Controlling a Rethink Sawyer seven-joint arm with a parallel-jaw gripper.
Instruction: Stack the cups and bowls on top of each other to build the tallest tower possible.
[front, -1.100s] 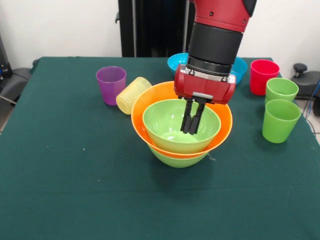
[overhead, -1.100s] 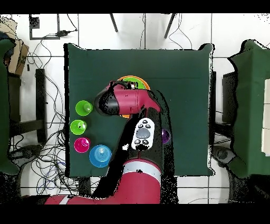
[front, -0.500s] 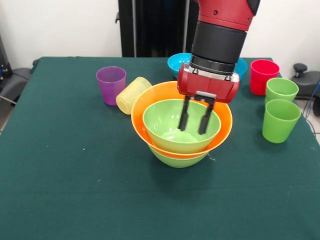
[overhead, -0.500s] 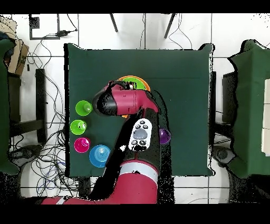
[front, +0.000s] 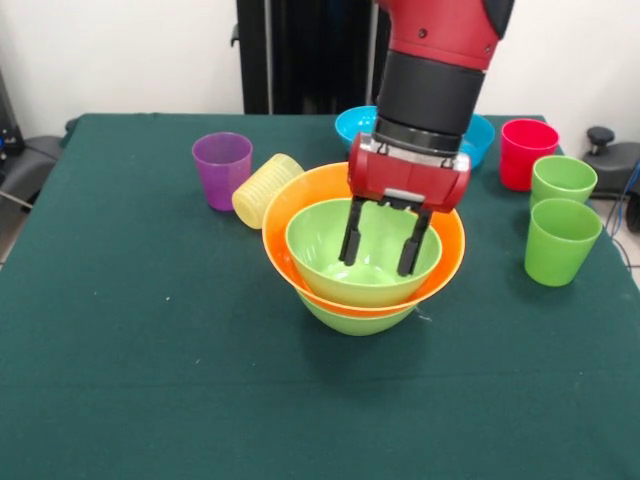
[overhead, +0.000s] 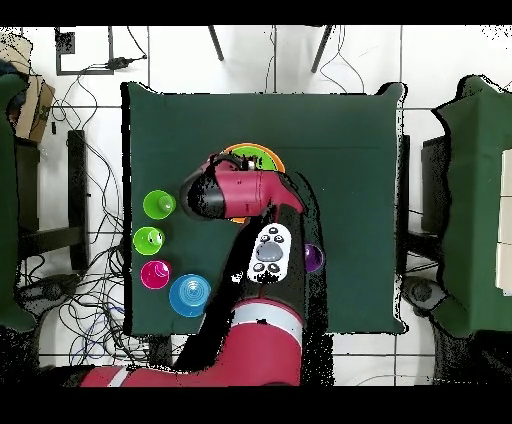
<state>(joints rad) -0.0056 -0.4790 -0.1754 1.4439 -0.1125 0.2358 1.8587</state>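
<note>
Front view: the tool (front: 379, 248), fingers spread and empty, hangs inside the tower's (front: 300, 235) top green bowl (front: 320, 245).

A robotics lab: green-clothed table (front: 150, 380) (cables (overhead: 95, 290) strewn over the tiled floor (overhead: 180, 60)).

Dark green cloth-covered table (front: 150, 380). Near its middle, standing directly on the cloth, a lime green bowl (front: 352, 318) with more bowls nested inside. Just left, a ribbed pale yellow cup (front: 264, 189) on its side, beside an upright purple cup (front: 222, 169). Far edge: a blue bowl (front: 352, 124). Right side: red cup (front: 526, 152) and two light green cups (front: 560, 241), all upright.
</note>
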